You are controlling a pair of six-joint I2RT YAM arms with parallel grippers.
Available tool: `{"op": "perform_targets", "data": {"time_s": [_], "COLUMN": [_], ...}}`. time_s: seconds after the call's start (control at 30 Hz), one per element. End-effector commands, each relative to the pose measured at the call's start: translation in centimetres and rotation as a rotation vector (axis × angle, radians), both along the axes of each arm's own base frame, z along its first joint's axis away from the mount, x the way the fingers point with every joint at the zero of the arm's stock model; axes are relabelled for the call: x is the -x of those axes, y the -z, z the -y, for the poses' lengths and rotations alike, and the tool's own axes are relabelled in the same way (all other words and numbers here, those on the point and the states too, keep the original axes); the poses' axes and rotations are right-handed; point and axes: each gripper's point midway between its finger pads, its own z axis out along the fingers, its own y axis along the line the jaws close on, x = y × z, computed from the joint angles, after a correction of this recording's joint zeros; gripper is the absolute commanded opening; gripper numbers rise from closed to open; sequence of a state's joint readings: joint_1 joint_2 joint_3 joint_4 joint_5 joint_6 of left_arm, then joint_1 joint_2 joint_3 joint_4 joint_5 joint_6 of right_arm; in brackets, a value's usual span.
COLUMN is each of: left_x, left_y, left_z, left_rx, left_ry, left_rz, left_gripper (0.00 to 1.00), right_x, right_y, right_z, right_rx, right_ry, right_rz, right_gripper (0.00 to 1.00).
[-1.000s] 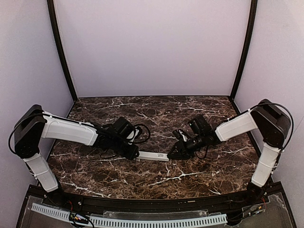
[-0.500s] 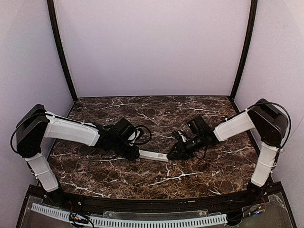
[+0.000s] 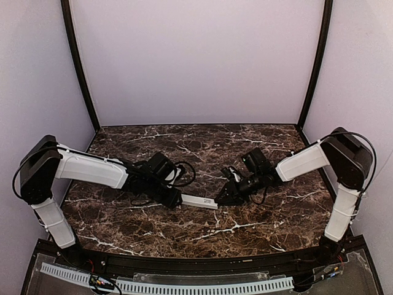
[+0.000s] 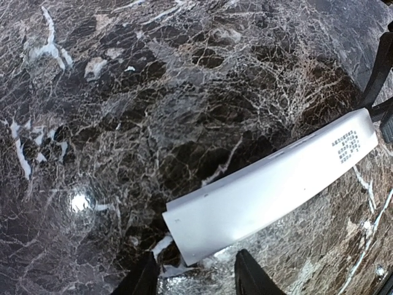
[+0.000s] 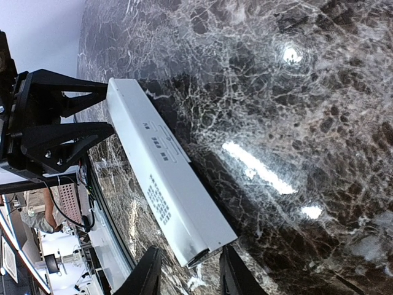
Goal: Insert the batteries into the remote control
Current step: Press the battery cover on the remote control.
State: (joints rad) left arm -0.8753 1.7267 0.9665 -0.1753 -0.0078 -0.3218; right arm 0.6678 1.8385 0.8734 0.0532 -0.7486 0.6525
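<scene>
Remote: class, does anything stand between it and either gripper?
Nothing visible does. The left gripper sits at one end of the remote and the right gripper at the other, fingers on either side of it.

table (image 3: 196,236): dark marble, white veins | walls (image 3: 196,61): pale lilac – 9, 12, 3 o'clock | black posts (image 3: 78,67): 10, 2 o'clock | glare (image 5: 255,166) – on marble

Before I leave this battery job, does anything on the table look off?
Nothing damaged or spilled. One oddity: no batteries show in any view, only the white remote, spanning between the left gripper and right gripper.
</scene>
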Motion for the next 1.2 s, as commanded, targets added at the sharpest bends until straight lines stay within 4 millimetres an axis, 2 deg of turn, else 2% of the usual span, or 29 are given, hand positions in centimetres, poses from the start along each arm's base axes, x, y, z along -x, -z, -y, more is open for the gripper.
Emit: {"op": "perform_targets", "data": {"time_s": [0.0, 0.2, 0.33, 0.6, 1.17], "left_x": [-0.4, -0.9, -1.2, -1.4, -1.5], "left_y": [-2.7, -3.0, -2.5, -2.0, -1.1], "left_z": [0.3, 0.5, 0.7, 1.1, 1.3], "left_rx": [0.054, 0.089, 0.069, 0.067, 0.053], "left_ry": [-0.012, -0.006, 0.001, 0.017, 0.026], "left_rz": [0.032, 0.018, 0.014, 0.006, -0.007], "left_gripper": [0.45, 0.5, 0.5, 0.38, 0.31], "right_x": [-0.2, 0.1, 0.2, 0.3, 0.1], "right_y": [-0.4, -0.1, -0.1, 0.1, 0.7], "right_z": [-0.5, -0.3, -0.3, -0.5, -0.7], "right_rx": [-0.015, -0.008, -0.009, -0.012, 0.0], "right_ry": [-0.014, -0.01, -0.009, -0.016, -0.024], "right_rz": [0.007, -0.008, -0.02, -0.033, -0.044], "right_gripper": [0.32, 0.35, 0.35, 0.35, 0.34]}}
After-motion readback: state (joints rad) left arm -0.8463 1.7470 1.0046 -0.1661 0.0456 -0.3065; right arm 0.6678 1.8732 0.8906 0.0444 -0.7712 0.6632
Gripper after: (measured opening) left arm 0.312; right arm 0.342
